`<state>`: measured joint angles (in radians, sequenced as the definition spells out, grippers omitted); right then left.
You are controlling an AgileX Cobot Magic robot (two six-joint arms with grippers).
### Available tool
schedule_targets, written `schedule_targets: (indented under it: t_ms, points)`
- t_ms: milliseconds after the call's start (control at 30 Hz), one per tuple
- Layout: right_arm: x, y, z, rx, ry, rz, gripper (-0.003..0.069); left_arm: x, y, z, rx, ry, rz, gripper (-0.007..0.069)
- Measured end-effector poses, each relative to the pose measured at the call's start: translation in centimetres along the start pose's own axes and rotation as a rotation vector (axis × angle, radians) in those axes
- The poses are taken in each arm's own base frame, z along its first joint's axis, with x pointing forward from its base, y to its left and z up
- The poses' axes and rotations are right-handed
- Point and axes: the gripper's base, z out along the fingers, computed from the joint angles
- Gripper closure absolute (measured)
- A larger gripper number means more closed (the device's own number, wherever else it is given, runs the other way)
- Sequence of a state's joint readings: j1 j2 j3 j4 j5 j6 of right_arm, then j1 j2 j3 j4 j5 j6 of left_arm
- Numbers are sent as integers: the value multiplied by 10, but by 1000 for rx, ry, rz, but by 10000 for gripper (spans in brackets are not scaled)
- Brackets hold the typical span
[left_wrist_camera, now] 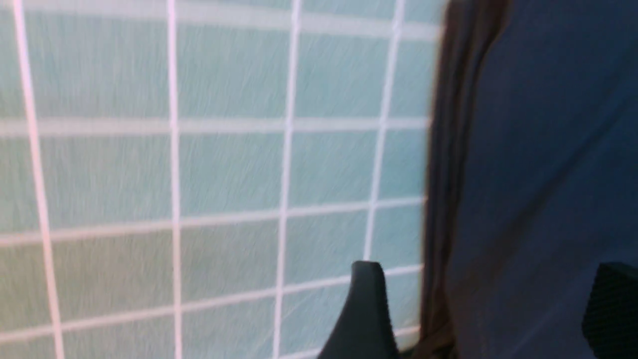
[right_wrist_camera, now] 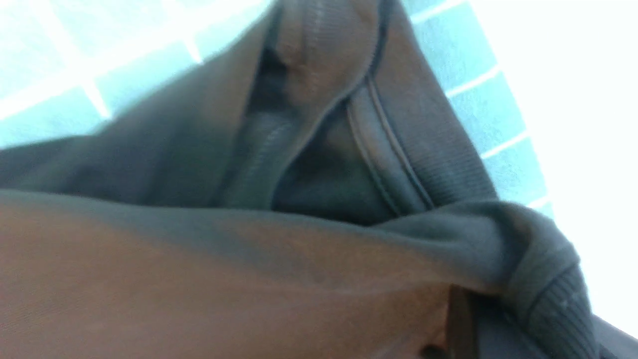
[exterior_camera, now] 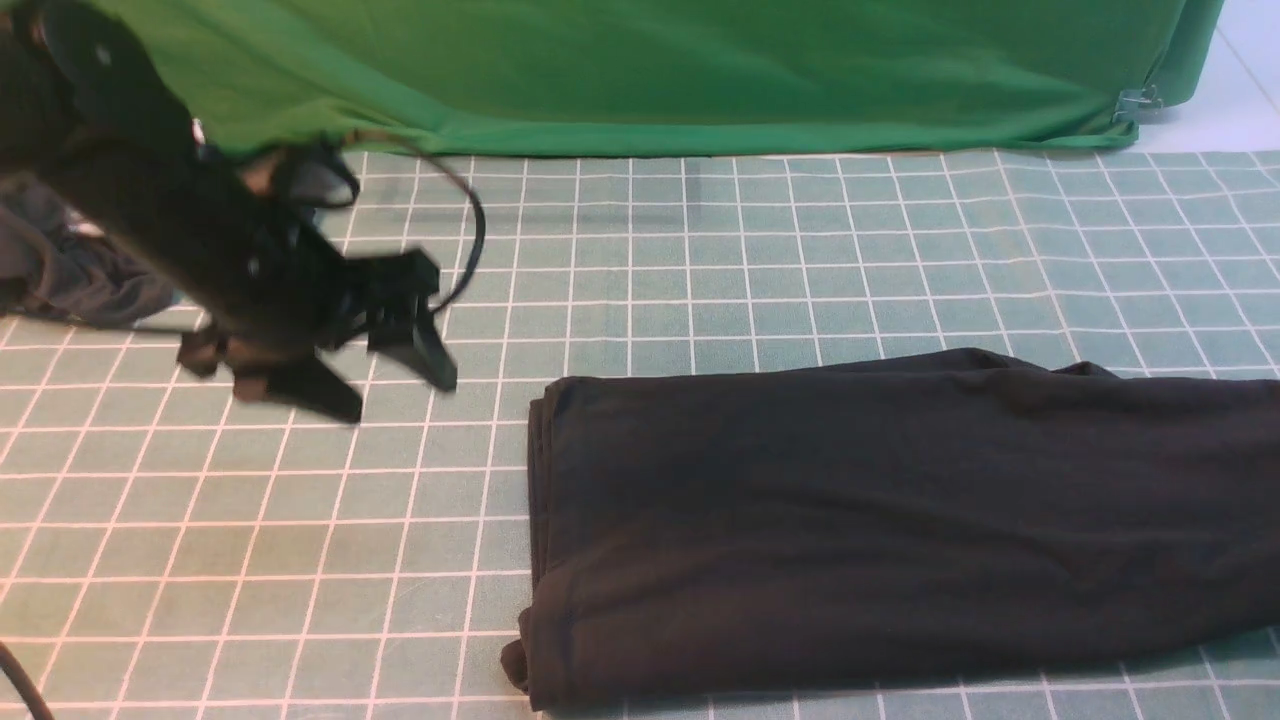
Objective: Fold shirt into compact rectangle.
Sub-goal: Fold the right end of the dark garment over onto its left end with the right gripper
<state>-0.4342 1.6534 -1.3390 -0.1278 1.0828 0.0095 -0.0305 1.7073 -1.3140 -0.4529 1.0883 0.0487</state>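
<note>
Shirt lies on the checked tablecloth with its right end held up off it, folded into a long black band across the right half of the table. Its stacked folded edge faces left near the table's middle and its other end runs off the right side of the front view. No logo or label showing. Left gripper hangs above bare cloth just left of the shirt's far left corner, apart from it, jaws spread wide with nothing between them. In the left wrist view one of its fingers sits over the grid squares and the other over dark fabric, with the shirt's layered edge running between them. Right gripper is out of the front view. The right wrist view is filled by shirt fabric very close up, with a ribbed hem or cuff bunched toward the bottom of the picture. The claw is closed and looks pinched on that cloth. A dark grey garment is heaped at far left, behind the left arm. A green backdrop hangs along the far edge.
</note>
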Motion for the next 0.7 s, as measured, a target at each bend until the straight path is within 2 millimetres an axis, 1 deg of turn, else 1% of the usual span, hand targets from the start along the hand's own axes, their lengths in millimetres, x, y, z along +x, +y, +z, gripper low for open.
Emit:
schedule_targets:
  t_ms: [67, 100, 133, 167, 200, 233, 300, 333, 400, 433, 467, 500, 567, 700]
  points:
    - [0, 6, -16, -56, -19, 7, 620, -5, -4, -6, 5, -28, 12, 106]
    - [2, 13, -29, -103, -37, 11, 620, -8, -6, -10, 7, -42, 17, 107]
    - [4, 18, -37, -126, -54, 9, 620, -9, -6, -11, 8, -47, 19, 107]
    - [7, 29, -51, -180, -80, 11, 620, -11, -7, -13, 9, -62, 22, 109]
    - [9, 35, -57, -207, -95, 5, 620, -11, -7, -13, 10, -70, 22, 111]
    - [12, 47, -68, -255, -118, -12, 620, -12, -7, -13, 10, -77, 22, 114]
    - [24, 85, -90, -379, -152, -93, 620, -14, -7, -13, 9, -103, 22, 123]
    - [25, 89, -92, -388, -153, -101, 620, -15, -7, -13, 9, -105, 22, 124]
    - [34, 116, -101, -453, -149, -171, 620, -16, -7, -14, 7, -121, 22, 129]
    - [47, 148, -109, -507, -132, -238, 620, -17, -7, -14, 7, -130, 22, 134]
    - [50, 155, -111, -517, -127, -254, 620, -17, -7, -14, 7, -130, 22, 135]
    - [63, 180, -115, -551, -112, -308, 619, -17, -7, -14, 7, -134, 22, 139]
    - [83, 213, -118, -596, -101, -379, 617, -17, -7, -14, 7, -136, 22, 139]
    - [123, 272, -114, -679, -91, -446, 608, -18, -7, -14, 6, -146, 22, 141]
